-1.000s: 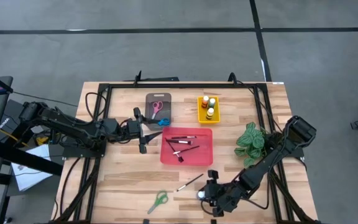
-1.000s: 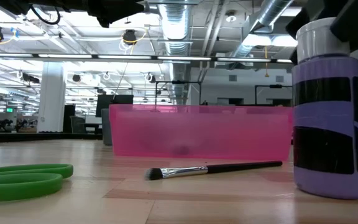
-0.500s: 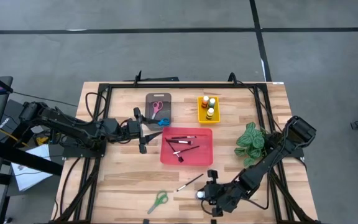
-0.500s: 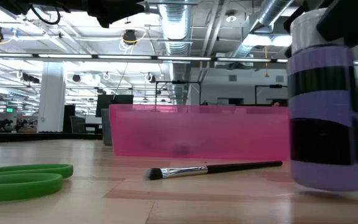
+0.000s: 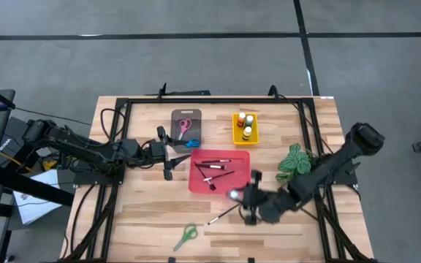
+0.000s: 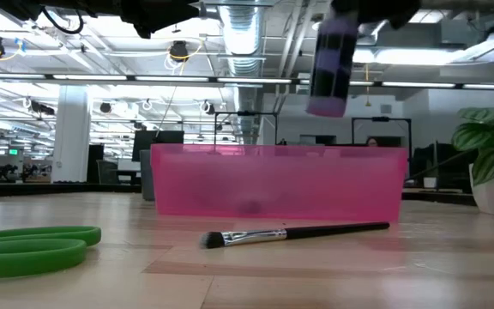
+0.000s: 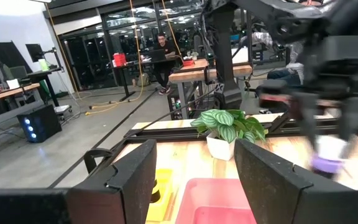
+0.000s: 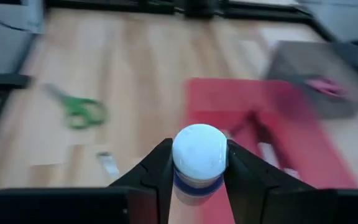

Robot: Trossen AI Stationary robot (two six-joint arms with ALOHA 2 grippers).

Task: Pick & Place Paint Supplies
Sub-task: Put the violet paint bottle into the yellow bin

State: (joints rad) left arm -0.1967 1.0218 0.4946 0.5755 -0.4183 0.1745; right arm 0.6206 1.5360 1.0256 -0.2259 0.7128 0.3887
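My right gripper (image 5: 240,196) is shut on a purple paint bottle with a white cap (image 5: 234,194) and holds it in the air at the red tray's near edge (image 5: 218,191). In the low view the bottle (image 6: 332,62) hangs above the tray's pink wall (image 6: 273,180). A dark-handled paintbrush (image 6: 294,233) lies flat on the table near the tray, and green-handled scissors (image 5: 186,235) lie near the table's near edge. My left gripper (image 5: 175,155) waits open, level, just left of the red tray; the left wrist view shows its two fingers apart (image 7: 194,180). My right gripper pinches the bottle between its two fingers (image 8: 160,163), one on each side of the bottle just below the white cap (image 8: 199,148). The fingers come from the right at a slant, pointing more sideways than down. The bottle is lifted clear and hangs roughly upright below them (image 6: 332,86).
The red tray holds several brushes (image 5: 214,169). Behind it stand a yellow tray with small bottles (image 5: 245,128) and a grey tray with pink scissors (image 5: 186,126). A potted green plant (image 5: 295,162) sits right of the red tray. Black frame rails (image 5: 210,102) border the table.
My right gripper, still shut on the purple bottle, has risen and moved toward the far edge, up to the red tray. The bottle stood on the table a second ago and now hangs lifted clear above the tray's wall.
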